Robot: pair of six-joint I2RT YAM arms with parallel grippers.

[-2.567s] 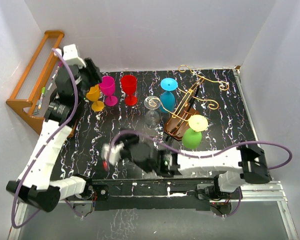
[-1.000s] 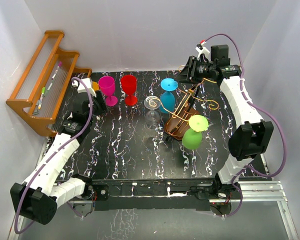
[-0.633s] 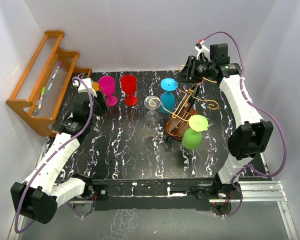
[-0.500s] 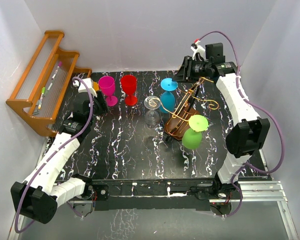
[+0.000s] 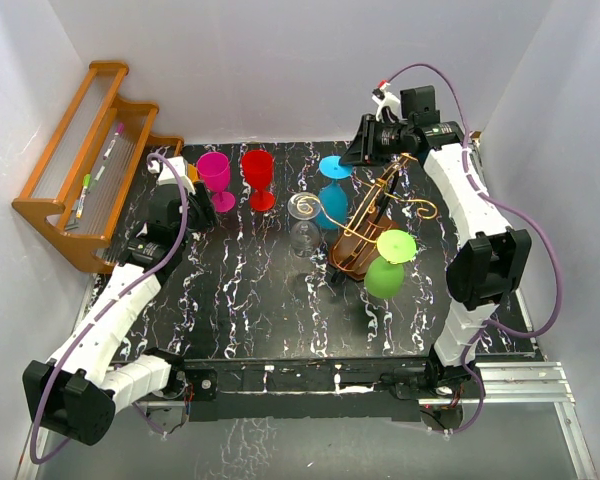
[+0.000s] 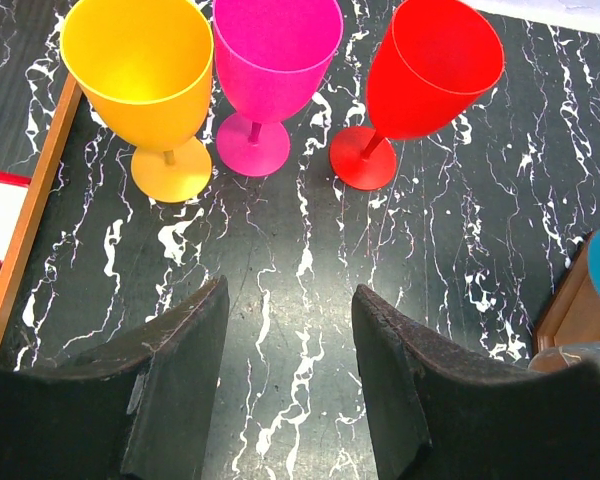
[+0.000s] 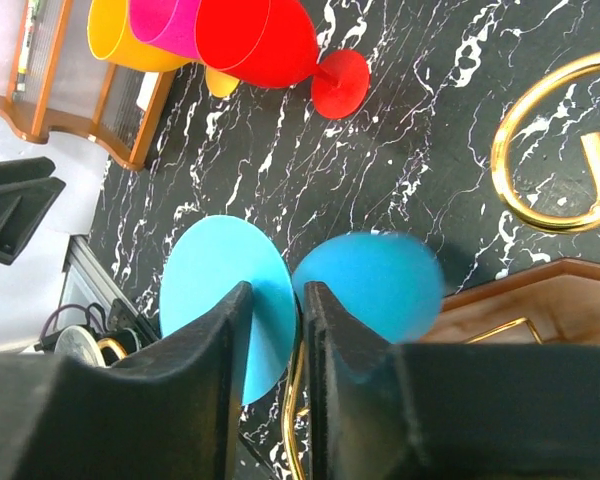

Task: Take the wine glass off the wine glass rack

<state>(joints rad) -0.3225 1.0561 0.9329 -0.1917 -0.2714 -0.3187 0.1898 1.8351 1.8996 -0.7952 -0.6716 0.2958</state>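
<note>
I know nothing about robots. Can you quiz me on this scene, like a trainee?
1. True or false: the left gripper is holding a glass.
2. Which glass's foot are the right gripper's jaws at? A clear; B blue; C green.
3. Fill in: between the orange glass and the red glass stands the ____ glass.
Key: 1 false, its jaws are open and empty; 2 B, the blue wine glass hanging on the wine glass rack; 3 the pink glass.

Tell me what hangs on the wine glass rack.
A blue glass and a green glass hang upside down from the wine glass rack. The right gripper is at the edge of the blue one's foot.
</note>
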